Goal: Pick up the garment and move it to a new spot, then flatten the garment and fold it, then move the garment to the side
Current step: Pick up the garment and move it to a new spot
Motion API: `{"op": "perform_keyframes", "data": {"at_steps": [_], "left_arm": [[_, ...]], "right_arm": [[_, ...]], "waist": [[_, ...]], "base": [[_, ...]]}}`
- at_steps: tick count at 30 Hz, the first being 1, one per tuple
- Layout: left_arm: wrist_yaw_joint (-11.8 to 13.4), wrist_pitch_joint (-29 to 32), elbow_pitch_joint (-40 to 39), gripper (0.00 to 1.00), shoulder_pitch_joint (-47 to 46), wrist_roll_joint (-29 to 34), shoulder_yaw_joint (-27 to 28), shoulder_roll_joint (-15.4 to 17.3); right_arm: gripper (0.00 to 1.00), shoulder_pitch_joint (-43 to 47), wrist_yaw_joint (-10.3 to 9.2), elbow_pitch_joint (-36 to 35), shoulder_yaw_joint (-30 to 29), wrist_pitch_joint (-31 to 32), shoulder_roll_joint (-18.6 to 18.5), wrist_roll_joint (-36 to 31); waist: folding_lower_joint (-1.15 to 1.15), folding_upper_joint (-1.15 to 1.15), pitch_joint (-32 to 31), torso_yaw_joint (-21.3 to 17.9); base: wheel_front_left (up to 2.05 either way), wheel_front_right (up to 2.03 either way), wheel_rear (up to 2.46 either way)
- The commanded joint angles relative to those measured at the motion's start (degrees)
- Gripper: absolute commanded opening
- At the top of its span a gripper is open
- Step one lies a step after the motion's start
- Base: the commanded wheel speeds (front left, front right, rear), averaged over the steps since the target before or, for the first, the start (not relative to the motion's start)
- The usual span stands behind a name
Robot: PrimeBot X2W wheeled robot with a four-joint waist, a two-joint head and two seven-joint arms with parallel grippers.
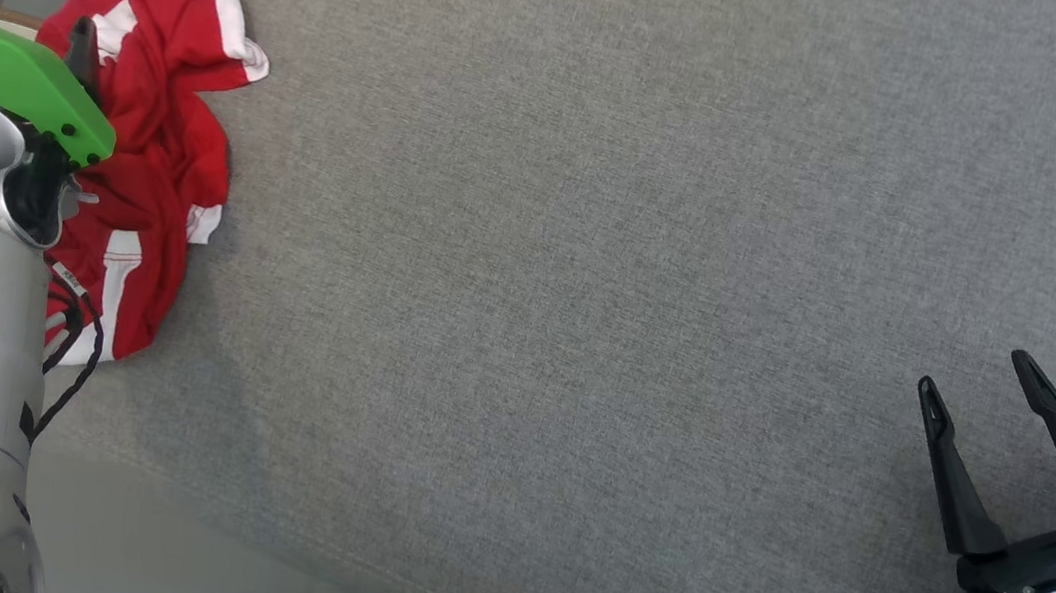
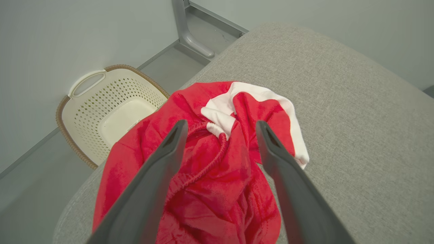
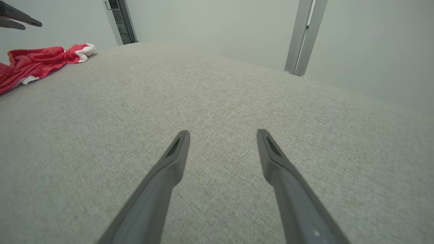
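Left gripper (image 2: 221, 125): its two dark fingers are standing wide apart and are clasping nothing; it is pointing down at the garment.
Garment (image 2: 210, 179): a red piece with white panels is lying crumpled right under the left gripper. It is spreading out past both fingertips, with a gathered seam curving across the gap between them.
Contact: the left fingertips seem to be hanging just above the cloth. In the right wrist view they are showing clear of the red heap (image 3: 37, 61), though the angle is poor, so a light touch cannot be ruled out.
Right gripper (image 1: 976, 374): its fingers are also spread apart and are holding nothing. It is hovering over bare grey fabric, and the garment is lying well apart from it, far off toward its left.
Pad (image 1: 595, 244): a grey woven pad is stretching beneath both grippers. The garment (image 1: 163, 151) is sitting at its edge on the left gripper's side.
Basket (image 2: 81, 115): a cream perforated basket with a brown woven rim is standing on the floor (image 2: 34, 189). It is beyond the pad's edge, off to the left of the left gripper's fingers in the left wrist view.
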Motion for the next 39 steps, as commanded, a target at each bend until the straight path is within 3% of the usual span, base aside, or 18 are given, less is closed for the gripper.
{"op": "perform_keyframes", "data": {"at_steps": [1, 11, 16, 17, 18, 19, 28, 34, 39], "left_arm": [[0.8, 0.1, 1.4, 1.00, -1.7, -0.1, 0.1, 0.6], [4.8, -3.6, 9.6, 1.00, -3.5, 1.4, -1.3, 1.4], [4.2, -5.0, 11.3, 1.00, -3.2, 0.2, -0.9, 1.2], [4.1, -5.4, 11.5, 0.60, -3.1, 0.1, -0.8, 1.2], [4.0, -6.0, 11.6, 0.10, -3.0, 0.1, -0.9, 1.2], [3.7, -7.0, 11.6, 0.00, -2.9, 0.1, -1.0, 1.3], [0.0, -22.3, 8.0, 0.00, -1.4, 1.5, -2.2, 4.4], [-1.9, -24.1, 0.2, 0.00, 2.6, 3.9, -4.0, 6.3], [-2.8, -24.1, -10.5, 0.00, 9.9, 5.8, -4.8, 5.6]], "right_arm": [[1.00, -1.2, -0.11, -0.7, -0.2, -0.2, -0.6, -0.3], [1.00, -2.6, -0.11, -1.8, -1.4, -0.2, -1.8, -0.7], [1.00, -2.9, -0.11, -1.6, -1.7, 0.0, -1.6, -0.8], [1.00, -3.0, -0.11, -1.5, -1.6, 0.0, -1.6, -0.8], [1.00, -3.1, -0.11, -1.4, -1.5, 0.0, -1.5, -0.8], [1.00, -3.2, -0.11, -1.3, -1.4, 0.0, -1.4, -0.7], [1.00, -5.3, -0.11, 0.4, 0.5, -0.1, 0.6, -0.9], [1.00, -6.2, -0.11, 2.1, 1.3, -0.1, 3.3, -0.5], [1.00, -5.0, -0.11, 3.5, 1.8, -0.1, 6.0, -0.4]], "waist": [[-0.01, 0.00, 5.1, -2.2], [-0.01, 0.00, 9.4, -3.5], [-0.01, 0.00, 10.0, -3.9], [-0.01, 0.00, 10.0, -3.9], [-0.01, 0.00, 10.0, -4.0], [-0.01, 0.00, 9.9, -4.1], [-0.01, 0.00, 3.6, -5.7], [-0.01, 0.00, -4.9, -8.2], [-0.01, 0.00, -13.1, -11.5]], "base": [[0.00, 0.00, 0.00], [0.00, 0.00, 0.00], [0.00, 0.00, 0.00], [0.00, 0.00, 0.00], [0.00, 0.00, 0.00], [0.00, 0.00, 0.00], [0.00, 0.00, 0.00], [0.00, 0.00, 0.00], [0.00, 0.00, 0.00]]}}
